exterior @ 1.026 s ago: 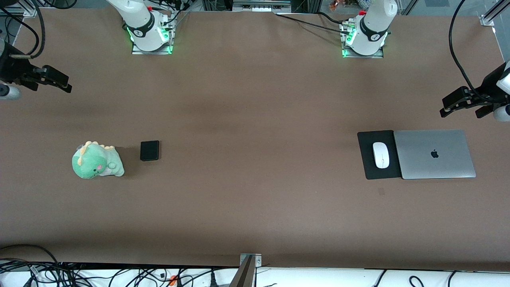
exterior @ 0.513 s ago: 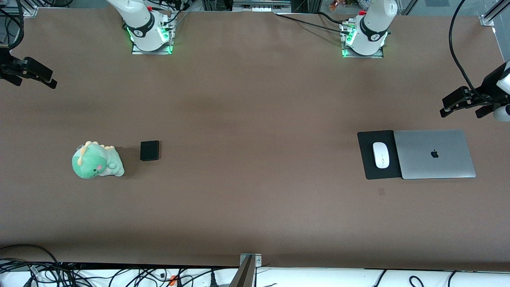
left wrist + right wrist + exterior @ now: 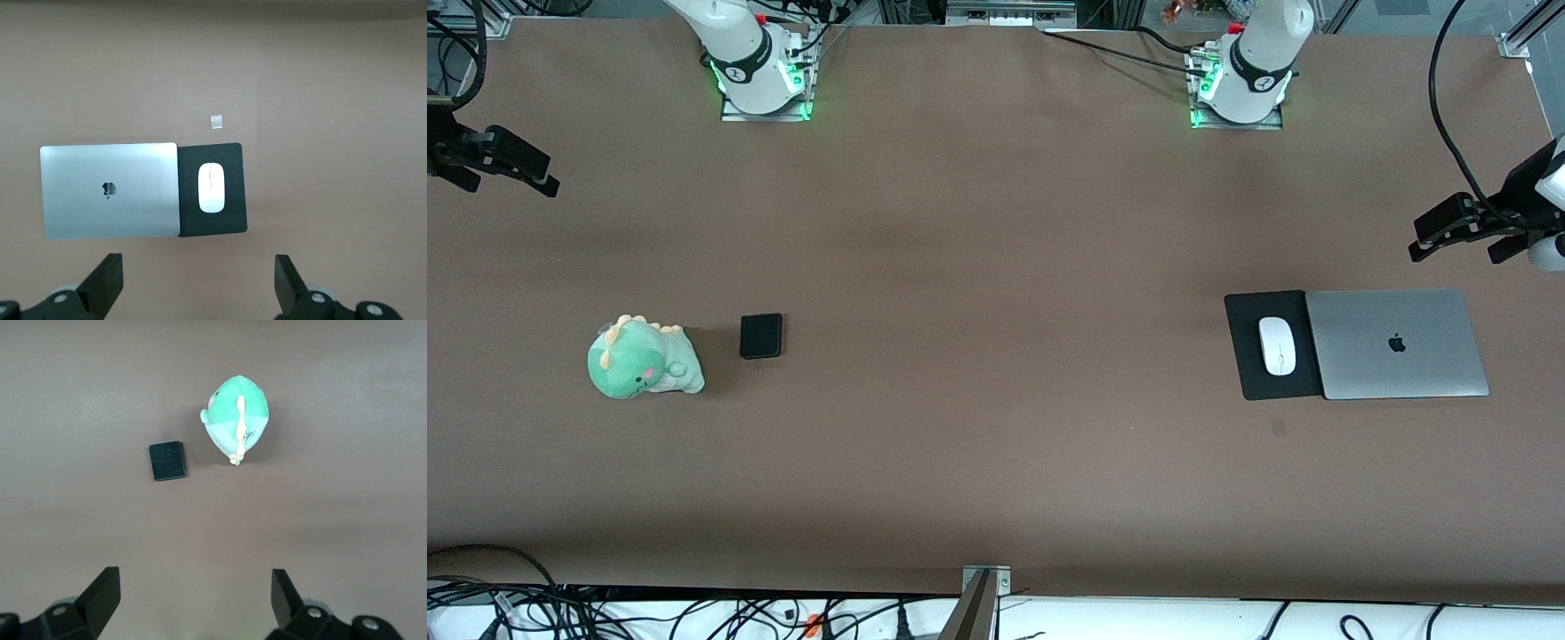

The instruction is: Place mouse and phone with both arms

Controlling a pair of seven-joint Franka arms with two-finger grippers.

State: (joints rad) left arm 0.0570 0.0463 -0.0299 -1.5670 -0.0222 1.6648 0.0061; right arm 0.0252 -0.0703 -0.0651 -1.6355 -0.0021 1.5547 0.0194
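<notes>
The white mouse (image 3: 1277, 346) lies on a black mat (image 3: 1249, 373) beside a closed silver laptop (image 3: 1396, 343), toward the left arm's end of the table; it also shows in the left wrist view (image 3: 211, 187). The black phone (image 3: 761, 336) lies flat beside a green plush dinosaur (image 3: 640, 358), toward the right arm's end; it also shows in the right wrist view (image 3: 166, 461). My left gripper (image 3: 1427, 240) is open and empty, high over the table edge near the laptop. My right gripper (image 3: 538, 175) is open and empty, high over the table's other end.
The plush dinosaur also shows in the right wrist view (image 3: 237, 419), the laptop in the left wrist view (image 3: 110, 190). A small patch of tape (image 3: 1278, 428) lies on the brown table (image 3: 996, 444) nearer the front camera than the mat. Cables hang along the table's near edge.
My right gripper has drawn back toward the table's end and risen slightly. The left gripper, mouse and phone have not moved.
</notes>
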